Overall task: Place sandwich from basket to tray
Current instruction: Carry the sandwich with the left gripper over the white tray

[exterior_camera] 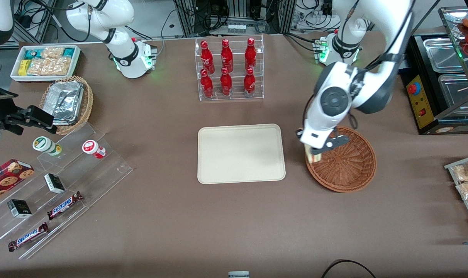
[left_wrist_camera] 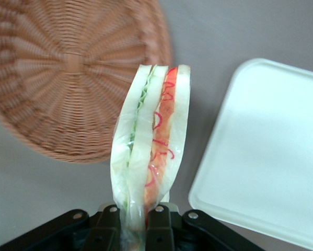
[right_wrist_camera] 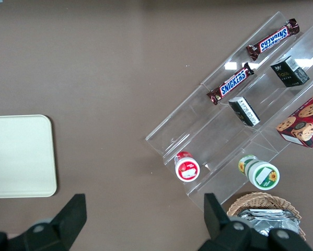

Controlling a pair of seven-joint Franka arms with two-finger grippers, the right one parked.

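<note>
Sandwich (left_wrist_camera: 152,141) clamped in gripper (left_wrist_camera: 137,222), lifted over basket (exterior_camera: 348,164) rim on the side nearest tray (exterior_camera: 241,153), carry and set-down on empty tray left

The left arm (exterior_camera: 346,96) is glossy white with dark grey joint caps; its gripper (left_wrist_camera: 138,222) has black, screw-studded fingers (left_wrist_camera: 106,230).

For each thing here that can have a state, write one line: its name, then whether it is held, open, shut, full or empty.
gripper: shut on the sandwich, above the basket's rim on the tray side.
sandwich: held, lifted clear of the basket, wrapped in clear film.
basket: empty.
tray: empty, flat on the table.
bottle rack: holds six red bottles, all capped.
</note>
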